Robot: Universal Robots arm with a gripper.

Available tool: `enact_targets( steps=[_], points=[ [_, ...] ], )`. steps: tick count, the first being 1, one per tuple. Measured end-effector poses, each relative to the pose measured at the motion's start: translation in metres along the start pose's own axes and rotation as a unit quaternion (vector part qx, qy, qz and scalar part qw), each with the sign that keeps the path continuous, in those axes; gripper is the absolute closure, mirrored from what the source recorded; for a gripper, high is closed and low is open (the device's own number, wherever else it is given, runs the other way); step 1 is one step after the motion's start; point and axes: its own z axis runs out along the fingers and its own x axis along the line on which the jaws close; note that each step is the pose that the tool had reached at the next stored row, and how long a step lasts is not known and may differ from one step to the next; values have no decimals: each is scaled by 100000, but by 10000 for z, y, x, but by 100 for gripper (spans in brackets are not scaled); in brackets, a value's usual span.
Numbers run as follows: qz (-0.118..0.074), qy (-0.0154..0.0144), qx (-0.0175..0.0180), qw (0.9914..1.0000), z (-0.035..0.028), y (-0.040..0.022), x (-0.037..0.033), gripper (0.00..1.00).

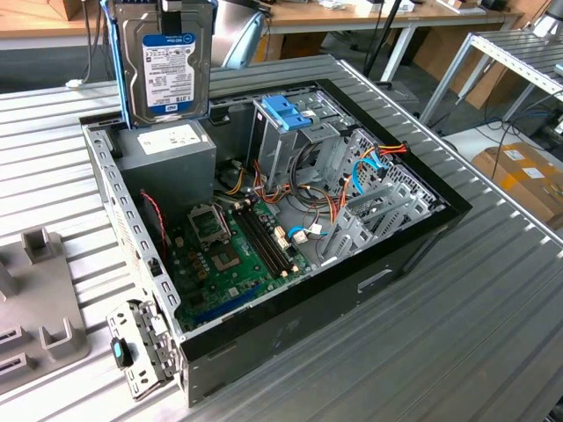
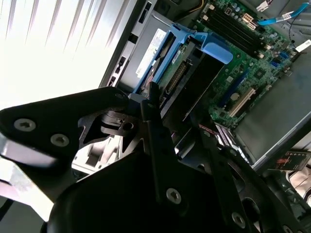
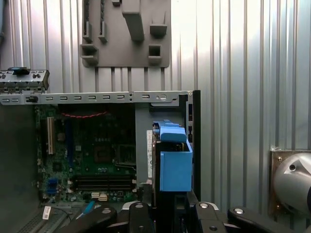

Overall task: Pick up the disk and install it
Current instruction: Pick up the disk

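The disk, a grey metal hard drive with a blue-and-white label and light blue rails, hangs upright in the air at the exterior view's upper left. It is over the back corner of the open computer case. My gripper grips its top edge. In both wrist views I look along the disk edge-on. The gripper is shut on it, with black fingers on either side. Below the disk lie the case wall and the motherboard.
A grey metal box with a white sticker sits in the case right under the disk. A drive cage with a blue plastic bracket stands mid-case, with cables beside it. A grey fixture lies on the slatted table.
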Motion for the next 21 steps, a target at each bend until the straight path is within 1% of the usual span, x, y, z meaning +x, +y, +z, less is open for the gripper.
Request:
enact_targets(
  steps=[4,8,14,16,19,21],
  points=[
    [-1,-1,0,100000,2,-70,-2,65],
    [1,5,-3,100000,3,-120,-3,65],
    [2,-1,2,100000,4,-125,-3,65],
    [-7,59,-1,100000,-1,-125,-3,65],
    [-2,64,3,100000,-3,-125,-3,65],
    [1,75,-6,100000,-4,-136,-3,65]
  ],
)
